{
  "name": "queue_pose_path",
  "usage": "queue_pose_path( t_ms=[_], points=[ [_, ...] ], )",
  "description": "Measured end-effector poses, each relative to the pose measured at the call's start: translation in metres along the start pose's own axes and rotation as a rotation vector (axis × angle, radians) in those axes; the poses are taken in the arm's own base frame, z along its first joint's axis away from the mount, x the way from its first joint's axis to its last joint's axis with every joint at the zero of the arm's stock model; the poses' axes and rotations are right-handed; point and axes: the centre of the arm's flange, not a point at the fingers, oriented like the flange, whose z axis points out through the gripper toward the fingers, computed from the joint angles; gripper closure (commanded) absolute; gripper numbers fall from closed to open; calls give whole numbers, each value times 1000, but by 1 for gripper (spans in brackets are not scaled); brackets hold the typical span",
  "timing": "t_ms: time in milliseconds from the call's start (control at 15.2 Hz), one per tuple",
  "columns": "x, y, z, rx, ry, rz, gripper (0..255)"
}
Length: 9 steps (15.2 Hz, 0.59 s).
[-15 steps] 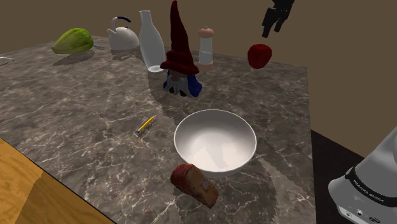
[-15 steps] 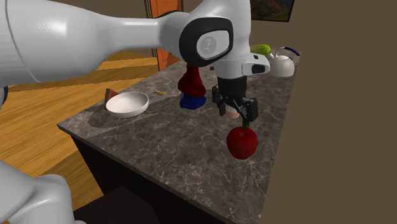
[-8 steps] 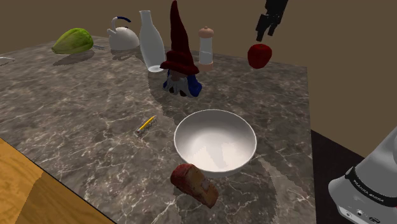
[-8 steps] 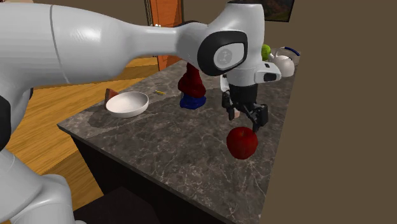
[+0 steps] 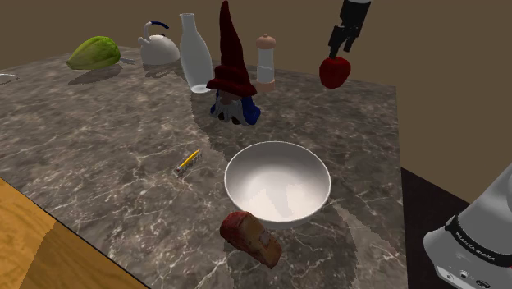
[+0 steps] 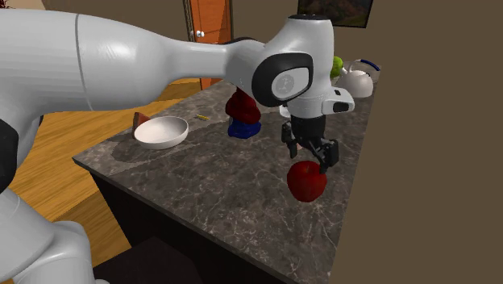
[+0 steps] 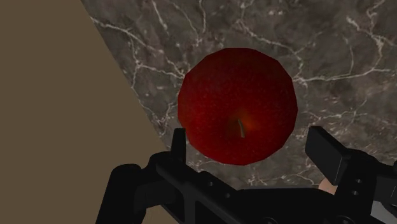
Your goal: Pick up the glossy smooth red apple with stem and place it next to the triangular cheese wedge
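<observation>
Fingers (image 7: 177,147) of the black gripper (image 7: 249,143) stand apart, one on each side of the red apple (image 7: 236,105). They do not clasp it, and its short stem faces the wrist camera. The apple sits on the dark marbled counter (image 5: 98,139) close to the far corner, to the shoulder view's right of the pale grinder (image 5: 266,59). The gripper (image 5: 338,45) hangs just above it.

The stand (image 5: 476,238) carries a line of small pale lettering that I cannot read.

The white bowl (image 5: 277,182) shows its smooth white inside. The cheese wedge (image 5: 251,236) lies just beside its near rim, well apart from the apple. A pale bottle (image 5: 194,53) and a white kettle (image 5: 158,48) stand at the back, but I cannot tell their contents.
</observation>
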Motion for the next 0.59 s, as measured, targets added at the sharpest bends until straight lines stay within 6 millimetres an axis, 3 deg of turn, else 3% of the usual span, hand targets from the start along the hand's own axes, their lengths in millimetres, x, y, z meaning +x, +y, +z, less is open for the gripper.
queue_pose_path(
  t_ms=[66,132,594],
  points=[
    [0,0,0,0,0,0,0],
    [0,0,0,0,0,0,255],
    [0,0,0,0,0,0,255]
  ],
)
